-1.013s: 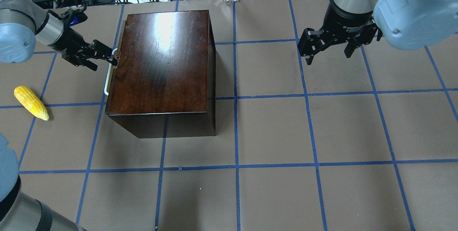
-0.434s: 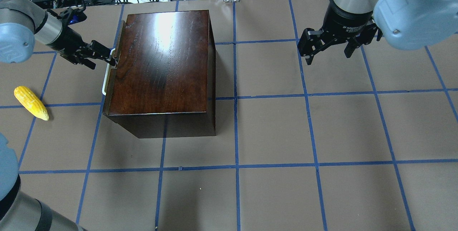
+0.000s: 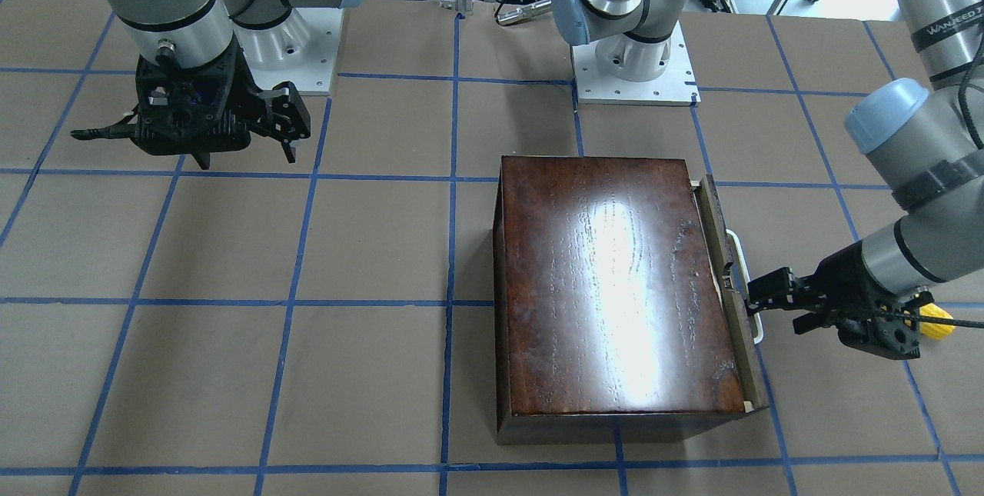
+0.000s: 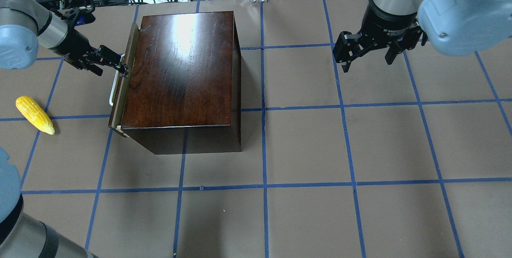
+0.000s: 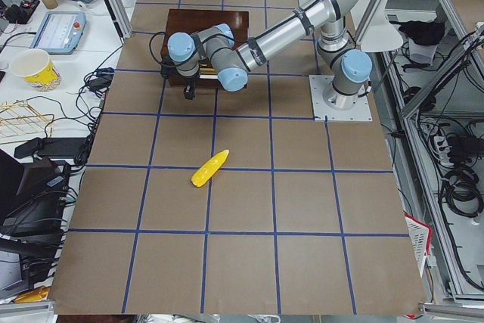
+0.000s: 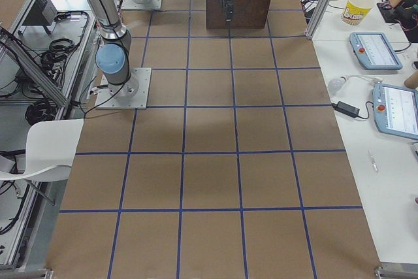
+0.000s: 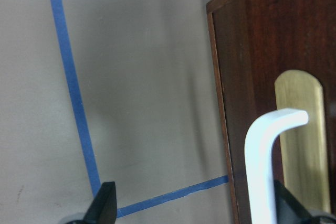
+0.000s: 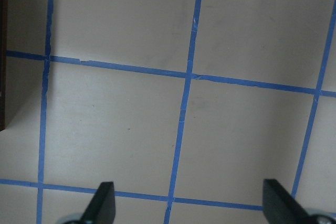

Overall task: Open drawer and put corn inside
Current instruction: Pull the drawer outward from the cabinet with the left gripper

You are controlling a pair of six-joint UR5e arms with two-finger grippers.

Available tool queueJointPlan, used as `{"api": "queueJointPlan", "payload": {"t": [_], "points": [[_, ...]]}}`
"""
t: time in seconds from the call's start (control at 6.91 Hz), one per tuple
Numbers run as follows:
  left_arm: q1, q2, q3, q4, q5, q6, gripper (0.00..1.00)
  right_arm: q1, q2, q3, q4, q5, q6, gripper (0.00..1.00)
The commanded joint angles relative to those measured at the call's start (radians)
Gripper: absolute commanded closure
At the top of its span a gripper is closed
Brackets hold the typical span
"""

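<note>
Drawer (image 4: 119, 108) (image 3: 744, 361) stands a little way out of the box (image 4: 180, 70) on the robot's left side, a thin strip of pale wood showing behind its dark front. Its white handle (image 4: 113, 90) (image 7: 260, 166) sits between the spread fingers of the left gripper (image 4: 122, 66) (image 3: 757, 296) (image 7: 197, 205), close against one of them. Corn (image 4: 35, 115) (image 5: 210, 169) lies on the table (image 4: 320, 150) beyond that gripper, apart from the box. Right gripper (image 4: 368, 63) (image 8: 189, 203) hangs with its jaws apart over bare table, well away from the box.
</note>
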Motion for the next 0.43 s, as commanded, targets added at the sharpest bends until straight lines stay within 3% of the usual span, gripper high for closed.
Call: {"api": "queueJointPlan", "payload": {"t": [0.0,0.29], "points": [[0.0,-0.007,0.027,-0.008,0.033,0.007,0.0,0.001,0.0,0.0,0.0,0.0,0.0,0.0],[0.02,-0.023,0.03,-0.003,0.031,0.024,0.0,-0.002,0.0,0.0,0.0,0.0,0.0,0.0]]}}
